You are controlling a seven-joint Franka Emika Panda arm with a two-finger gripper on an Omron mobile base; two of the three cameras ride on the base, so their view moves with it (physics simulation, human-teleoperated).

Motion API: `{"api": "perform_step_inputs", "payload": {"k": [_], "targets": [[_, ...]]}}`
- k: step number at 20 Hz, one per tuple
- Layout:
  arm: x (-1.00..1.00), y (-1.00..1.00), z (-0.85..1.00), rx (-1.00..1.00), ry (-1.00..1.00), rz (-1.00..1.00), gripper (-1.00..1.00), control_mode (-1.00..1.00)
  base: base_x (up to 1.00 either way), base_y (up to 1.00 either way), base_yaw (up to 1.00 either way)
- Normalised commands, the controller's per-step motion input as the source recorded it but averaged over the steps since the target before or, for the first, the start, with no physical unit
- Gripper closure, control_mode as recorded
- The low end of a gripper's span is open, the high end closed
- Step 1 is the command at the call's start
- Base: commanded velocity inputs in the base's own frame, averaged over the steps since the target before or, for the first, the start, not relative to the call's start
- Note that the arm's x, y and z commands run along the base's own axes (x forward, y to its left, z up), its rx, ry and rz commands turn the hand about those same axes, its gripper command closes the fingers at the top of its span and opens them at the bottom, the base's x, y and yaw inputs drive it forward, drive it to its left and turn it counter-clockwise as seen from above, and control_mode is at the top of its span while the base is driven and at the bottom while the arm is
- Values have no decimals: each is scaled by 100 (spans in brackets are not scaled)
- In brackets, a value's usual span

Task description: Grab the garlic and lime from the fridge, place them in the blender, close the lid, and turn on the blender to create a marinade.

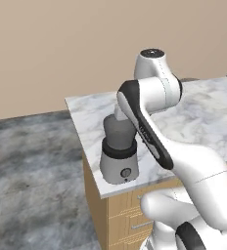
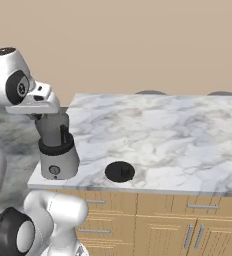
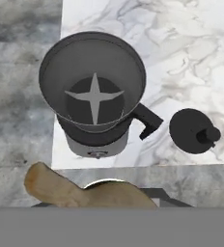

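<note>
A: Where's the blender?

B: Near corner of the marble counter, just in from the edge. Grey base with the round knob facing front, dark jar on top, black handle on the side toward the lid. In the left base view the arm's forearm crosses in front of the jar.

A: Lid on?

B: No. The lid lies flat on the counter just beside the blender, not touching it. Knob up; the hand view shows it clearly.

A: Jar contents?

B: Hand view looks straight down into the open jar. Four-point blade at the bottom, nothing else visible inside.

A: Gripper?

B: The gripper hangs above the jar mouth, wrist pointing down. The garlic sits at the bottom of the hand view, pale tan, lumpy, right at the fingers. It covers the tips, so I can't tell from these frames whether the fingers are clamped on it or how far apart they stand.

A: Garlic relative to the jar?

B: Above it and off toward the counter's front edge in the hand view, not over the opening's centre.
</note>
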Motion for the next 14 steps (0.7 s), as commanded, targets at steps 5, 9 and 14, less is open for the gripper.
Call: {"api": "perform_step_inputs", "payload": {"k": [5,9,14], "targets": [[87,1,-54,0,12,0,100,-100,0,0,0],[74,12,-40,0,9,0,100,-100,0,0,0],[39,20,-36,0,13,0,100,-100,0,0,0]]}}
